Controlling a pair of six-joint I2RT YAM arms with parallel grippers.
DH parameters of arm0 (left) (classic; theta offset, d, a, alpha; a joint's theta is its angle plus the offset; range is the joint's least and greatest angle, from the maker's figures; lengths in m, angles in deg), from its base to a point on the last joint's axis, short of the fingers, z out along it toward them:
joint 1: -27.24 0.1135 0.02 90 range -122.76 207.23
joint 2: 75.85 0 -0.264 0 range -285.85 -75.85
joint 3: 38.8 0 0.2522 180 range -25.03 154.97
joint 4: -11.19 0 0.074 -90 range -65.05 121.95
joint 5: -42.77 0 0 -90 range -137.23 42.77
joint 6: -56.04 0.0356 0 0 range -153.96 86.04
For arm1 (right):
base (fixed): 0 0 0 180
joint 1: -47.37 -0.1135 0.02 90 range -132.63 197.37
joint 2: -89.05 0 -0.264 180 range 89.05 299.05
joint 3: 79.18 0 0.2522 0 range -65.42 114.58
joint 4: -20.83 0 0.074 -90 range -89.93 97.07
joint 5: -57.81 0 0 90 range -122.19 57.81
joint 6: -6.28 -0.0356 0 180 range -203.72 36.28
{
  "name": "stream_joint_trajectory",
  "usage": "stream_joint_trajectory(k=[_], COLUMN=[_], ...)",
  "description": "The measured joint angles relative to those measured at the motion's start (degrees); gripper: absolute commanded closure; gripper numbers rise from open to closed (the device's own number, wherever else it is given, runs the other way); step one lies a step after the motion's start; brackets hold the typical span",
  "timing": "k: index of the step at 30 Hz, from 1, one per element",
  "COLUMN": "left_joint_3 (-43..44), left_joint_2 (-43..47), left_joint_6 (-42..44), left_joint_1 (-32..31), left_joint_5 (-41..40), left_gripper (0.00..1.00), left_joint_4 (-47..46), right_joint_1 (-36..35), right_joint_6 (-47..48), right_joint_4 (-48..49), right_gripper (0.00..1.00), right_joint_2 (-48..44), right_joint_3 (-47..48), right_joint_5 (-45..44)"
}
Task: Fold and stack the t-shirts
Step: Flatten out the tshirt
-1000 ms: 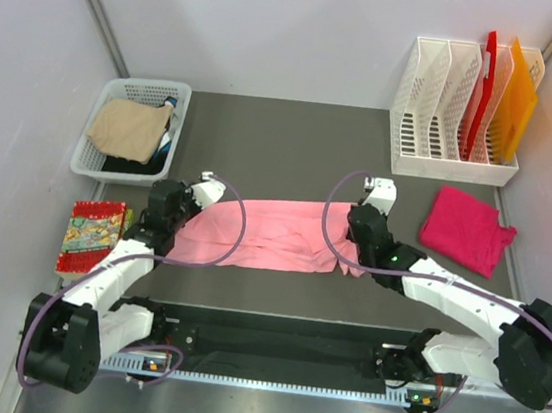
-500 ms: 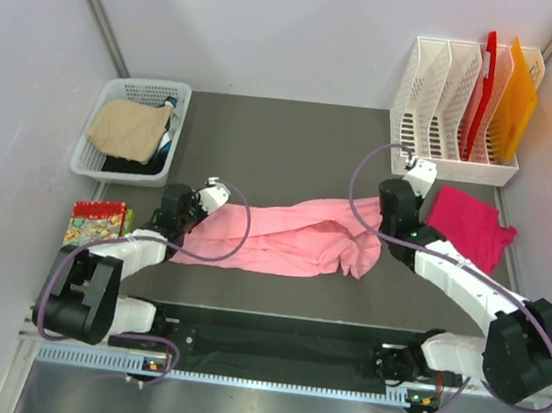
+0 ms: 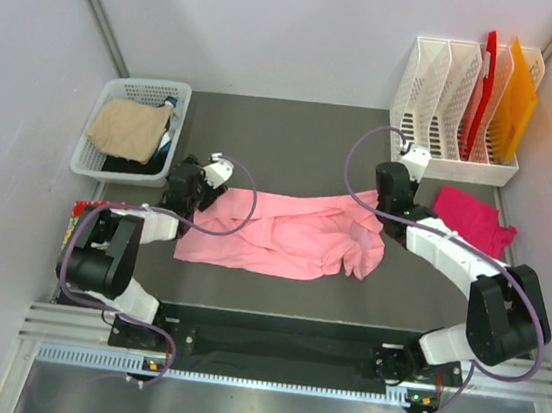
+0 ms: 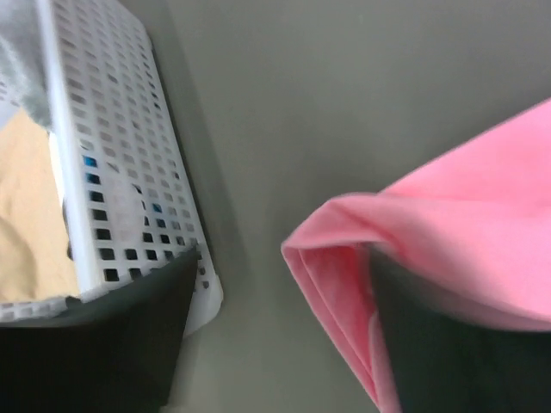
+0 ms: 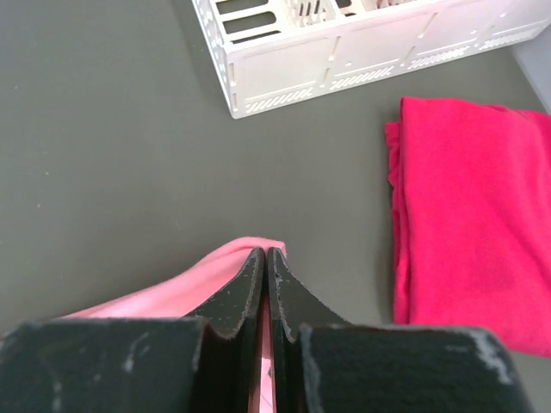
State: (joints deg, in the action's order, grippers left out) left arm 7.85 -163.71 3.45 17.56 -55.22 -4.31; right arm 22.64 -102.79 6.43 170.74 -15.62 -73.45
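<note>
The light salmon-pink t-shirt (image 3: 283,233) lies rumpled across the middle of the dark mat. My left gripper (image 3: 204,180) stands open over its far left corner. In the left wrist view that folded corner (image 4: 344,249) lies loose between the fingers, close to the right one, with the gripper (image 4: 284,258) holding nothing. My right gripper (image 3: 385,202) is shut on the shirt's far right corner, and pink cloth (image 5: 172,297) shows between the pressed fingertips of the gripper (image 5: 265,251). The deep magenta t-shirt (image 3: 471,220) lies folded to the right (image 5: 469,215).
A white basket (image 3: 150,83) holding a tan cloth sits at the far left, close to my left gripper (image 4: 120,172). A white file rack (image 3: 452,168) with red and orange folders stands at the far right (image 5: 344,52). A red-edged patterned piece (image 3: 78,218) lies partly under my left arm.
My left gripper has opened and let go of the pink shirt's left corner. The right gripper has carried the right corner farther back and right, leaving the shirt rumpled.
</note>
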Motion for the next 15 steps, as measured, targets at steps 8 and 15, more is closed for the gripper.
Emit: stream_joint_trajectory(k=[8, 15], left_joint_3=[-4.15, -8.57], left_joint_2=[2.32, 18.05], left_joint_6=[0.46, -0.63], left_joint_1=[0.35, 0.42], left_joint_5=[-1.86, 2.51], left_gripper=[0.01, 0.02], left_joint_4=[-0.94, 7.50], right_joint_1=[-1.14, -2.10], right_joint_6=[0.11, 0.70], right_joint_4=[0.79, 1.38], right_gripper=[1.00, 1.00], right_joint_2=[-0.24, -0.24], right_joint_3=[-0.31, -0.31], right_joint_5=[1.03, 1.01])
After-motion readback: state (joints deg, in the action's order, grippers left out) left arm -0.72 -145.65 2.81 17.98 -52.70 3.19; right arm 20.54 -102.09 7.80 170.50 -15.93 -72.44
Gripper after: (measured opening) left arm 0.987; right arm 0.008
